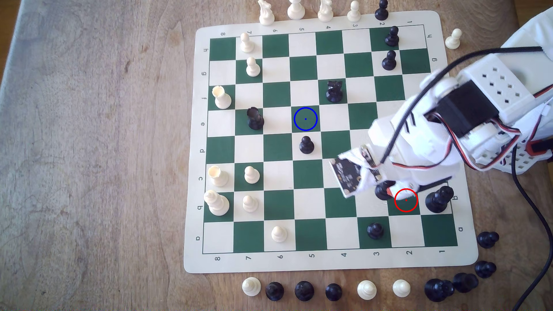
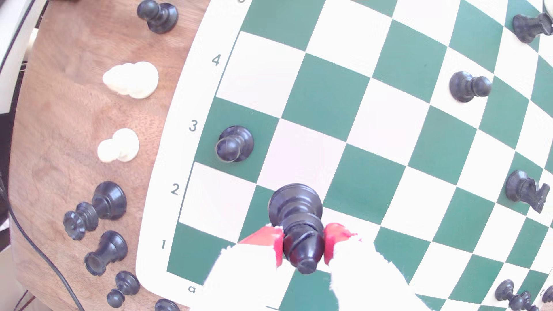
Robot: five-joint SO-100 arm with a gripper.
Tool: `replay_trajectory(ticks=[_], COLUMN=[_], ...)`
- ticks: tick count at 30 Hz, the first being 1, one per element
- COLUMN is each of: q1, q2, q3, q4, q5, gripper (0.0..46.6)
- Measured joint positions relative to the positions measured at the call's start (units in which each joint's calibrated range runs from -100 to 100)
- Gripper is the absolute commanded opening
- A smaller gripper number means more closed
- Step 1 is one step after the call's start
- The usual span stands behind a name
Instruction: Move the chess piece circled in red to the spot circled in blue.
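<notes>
The chess piece, a glossy black bishop, stands between the red pads of my gripper, which is shut on its upper body. In the exterior view the chess piece shows just left of the red ring on green square b2, partly under my gripper. I cannot tell whether its base touches the board. The spot, a green square with a blue ring and dot, lies bare toward the board's middle, up and to the exterior view's left.
A black pawn stands one square below the spot, a black knight up-right of it, and a black rook two squares left. A tall black piece and a black pawn flank the gripper. Captured pieces line the mat's edges.
</notes>
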Motion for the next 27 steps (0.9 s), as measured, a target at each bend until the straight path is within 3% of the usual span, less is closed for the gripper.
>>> replay_trajectory(ticks=[14,27], q1=[19.4,28.2], q2=[17.1,34.9], q3=[-20.7,-35.8], q4=[4.1,3.5], q5=[1.8,2.1], gripper=[0.4,0.4])
